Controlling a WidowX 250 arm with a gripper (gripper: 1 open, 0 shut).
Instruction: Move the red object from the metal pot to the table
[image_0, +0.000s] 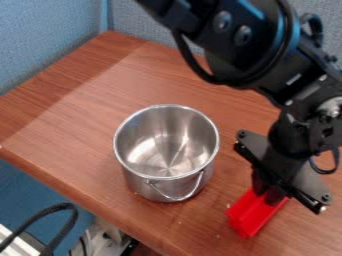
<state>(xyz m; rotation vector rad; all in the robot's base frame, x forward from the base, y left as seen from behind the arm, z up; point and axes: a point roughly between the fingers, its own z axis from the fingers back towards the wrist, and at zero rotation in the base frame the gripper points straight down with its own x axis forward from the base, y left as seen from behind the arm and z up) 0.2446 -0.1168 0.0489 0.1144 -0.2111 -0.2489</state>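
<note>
Steel metal pot (164, 152) (nothing inside); gripper (271, 192) clamps red object (254, 213) on table (80, 90).

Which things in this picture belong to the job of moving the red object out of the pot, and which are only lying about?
Belonging to the job:
- red object, held near the table's edge
- metal pot, empty
- table
- gripper, shut on the red object

Only lying about:
- black cables below the table
- blue wall behind
</note>
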